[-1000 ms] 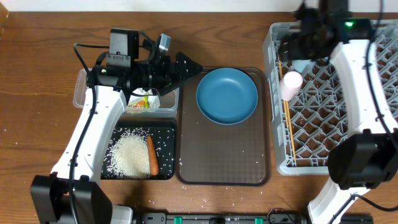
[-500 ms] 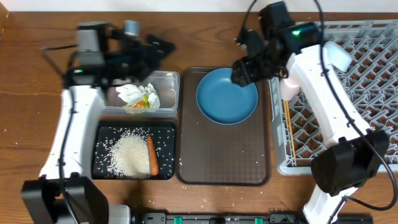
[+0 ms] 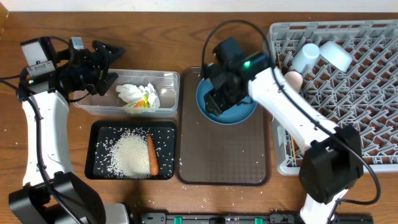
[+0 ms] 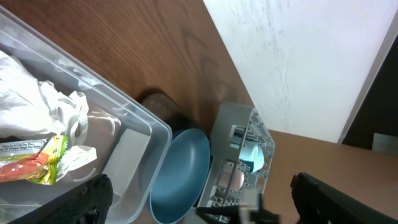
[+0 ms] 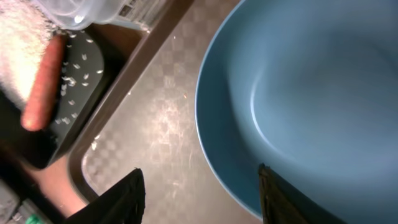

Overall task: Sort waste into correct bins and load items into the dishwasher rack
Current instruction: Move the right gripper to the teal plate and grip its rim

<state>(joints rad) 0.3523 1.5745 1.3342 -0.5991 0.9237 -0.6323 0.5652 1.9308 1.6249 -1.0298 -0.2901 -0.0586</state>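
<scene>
moved: right arm is off the rack (image 3: 348, 106) and now over the blue plate (image 3: 246, 111); left arm has pulled back from above the clear tub (image 3: 169, 79) toward the desk's (image 3: 155, 37) left side, so the tub's contents are uncovered
right claw (image 3: 216, 102): spread, low over the plate's left rim; in the wrist view the rim runs between the two fingertips (image 5: 277, 202), one tip over the plate, the other over the brown serving tray (image 3: 224, 155); can't tell whether either tip touches the plate
left claw (image 3: 114, 62): spread wide, pinching nothing, hanging by the tub's back-left corner with its fingers pointing toward the plate
blue plate: lies flat on the back half of the serving tray
clear tub: on the desk just left of the serving tray, at the back
crumpled paper (image 3: 132, 92): inside the tub, about mid-length, with the green-yellow wrapper (image 3: 144, 101) against its front-right side
black tray (image 3: 166, 134): directly in front of the tub, its right edge beside the serving tray
rice (image 3: 129, 155): heaped in the middle of the black tray, with stray grains around it; a few more on the serving tray's left edge and on the desk in front
carrot piece (image 3: 152, 157): in the black tray, lying along the heap's right side
rack: right of the serving tray
pink cup (image 3: 295, 79): at the rack's left edge, partly hidden by the right arm
light-blue cup (image 3: 306, 57): in the rack, back left
white bowl (image 3: 336, 55): in the rack, just right of the light-blue cup
</scene>
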